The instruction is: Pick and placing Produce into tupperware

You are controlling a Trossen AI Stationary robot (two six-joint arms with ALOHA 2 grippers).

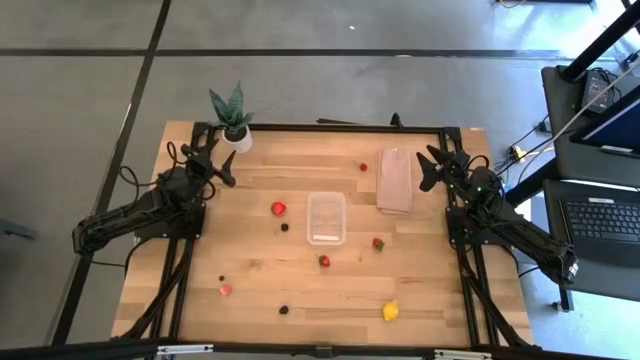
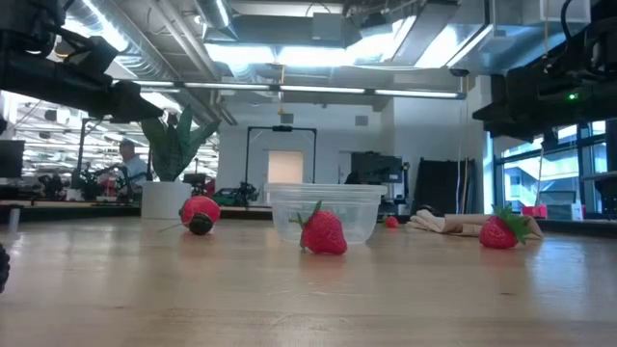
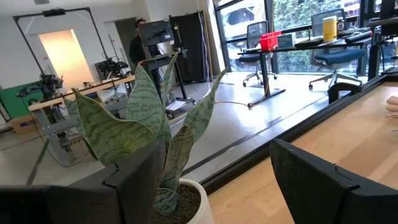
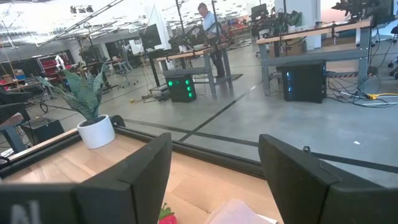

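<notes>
While both dark arms wait at the far corners of the pale wooden tabletop (image 1: 250, 300), nothing has yet gone into the small clear plastic rectangular container (image 1: 326, 218), which sits empty near the middle. The left tool (image 1: 222, 158) hangs beside the green potted plant in its white pot (image 1: 233, 123), fingers spread wide and holding nothing. The right tool (image 1: 437, 166) hovers at the far right corner, just beside the flat pinkish folded cloth (image 1: 395, 181), also wide open and empty.

The produce lies scattered around the container: a red strawberry (image 1: 278, 208) to its left with a small dark berry (image 1: 285, 227) near it, a strawberry (image 1: 324, 261) on its near side, another strawberry (image 1: 378, 243) to its right, and a tiny red piece (image 1: 363, 167) beside the cloth. Along the near edge sit a yellow lemon (image 1: 390, 311), a dark berry (image 1: 284, 309), a pinkish piece (image 1: 226, 290) and a further dark speck (image 1: 222, 279).

The fruits look glossy and rounded, the strawberries topped with green leaves. They are likely light and apt to roll or slip, so a narrow, gentle pinch across the widest part of each body, not the leaves, seems safest. The thin-walled container probably slides easily if bumped.
</notes>
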